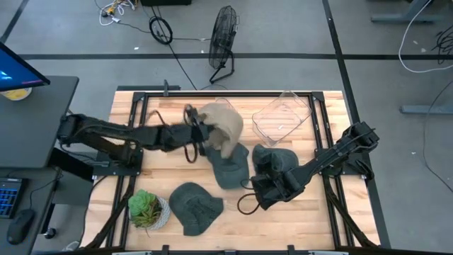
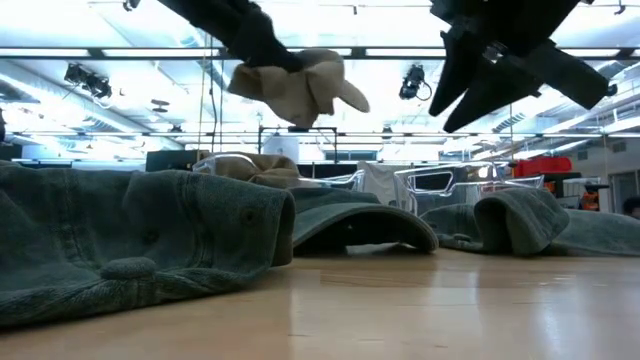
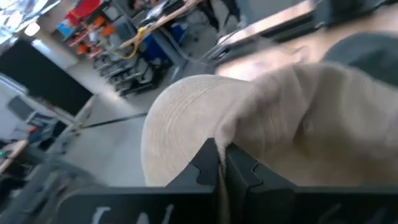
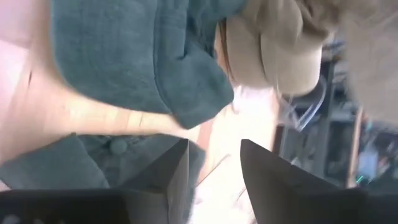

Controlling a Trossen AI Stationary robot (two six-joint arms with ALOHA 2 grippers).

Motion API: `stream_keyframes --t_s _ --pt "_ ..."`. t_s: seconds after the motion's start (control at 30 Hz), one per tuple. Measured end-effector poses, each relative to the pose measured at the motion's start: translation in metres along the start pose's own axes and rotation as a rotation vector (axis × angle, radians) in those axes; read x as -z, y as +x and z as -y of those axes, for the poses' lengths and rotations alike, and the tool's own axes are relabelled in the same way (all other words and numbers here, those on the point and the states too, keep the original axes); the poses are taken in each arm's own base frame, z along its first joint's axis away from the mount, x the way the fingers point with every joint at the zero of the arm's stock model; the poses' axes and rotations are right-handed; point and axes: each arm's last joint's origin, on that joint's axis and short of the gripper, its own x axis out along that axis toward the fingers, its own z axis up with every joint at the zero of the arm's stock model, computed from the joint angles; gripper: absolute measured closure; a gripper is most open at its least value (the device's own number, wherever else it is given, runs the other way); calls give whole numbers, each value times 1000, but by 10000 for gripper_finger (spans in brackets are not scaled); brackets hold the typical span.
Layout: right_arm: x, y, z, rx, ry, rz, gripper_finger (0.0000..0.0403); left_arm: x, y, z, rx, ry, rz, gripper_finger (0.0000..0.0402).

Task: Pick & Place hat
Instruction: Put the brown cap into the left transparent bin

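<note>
Beige hat [image 1: 225, 126] hangs pinched in the left hand [image 1: 200, 134]; right hand [image 1: 263, 190] gapes empty.

A pale wooden slatted worktop [image 1: 177, 170] in a black metal frame stands on a grey concrete floor [image 1: 297, 32] crossed by dark tape lines. A black wire floor fan [image 1: 224, 39] stands beyond it, near loose cables. Long ceiling strip lights [image 2: 150, 52] glow overhead.

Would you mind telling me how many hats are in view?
5: a tan hat held aloft by the left gripper, and another tan hat and three green hats on the table.
</note>
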Motion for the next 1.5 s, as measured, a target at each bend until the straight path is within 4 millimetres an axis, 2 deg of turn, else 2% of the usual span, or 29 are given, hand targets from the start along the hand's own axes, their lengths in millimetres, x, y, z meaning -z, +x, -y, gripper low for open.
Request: stream_keyframes --t_s 0.07,0.17,0.33,0.47,0.57,0.73,0.87,1.1,1.3,1.5 --pt "1 0 0 -7 63 -6 252 5 3 -19 4 -4 -5 395" --pt "0 0 0 -11 99 -3 252 22 15 -40 115 -2 -46 396" --pt "-3 0 0 -13 98 20 252 57 38 -60 187 -4 -195 396" --pt "-11 3 2 -30 174 74 252 76 56 -61 200 10 -284 397" --pt "-15 6 5 -74 202 100 252 88 69 -53 264 11 -318 396" --pt "-15 14 9 -190 249 70 252 99 86 -42 293 38 -348 382" --pt "-13 16 10 -220 259 47 252 103 92 -38 288 -2 -358 365" --pt "-12 16 9 -247 238 41 252 100 84 -40 227 6 -388 292" --pt "-12 16 9 -256 268 34 245 68 52 -42 221 24 -268 221" --pt "-14 16 10 -262 280 52 204 41 19 -44 193 -7 -170 181"
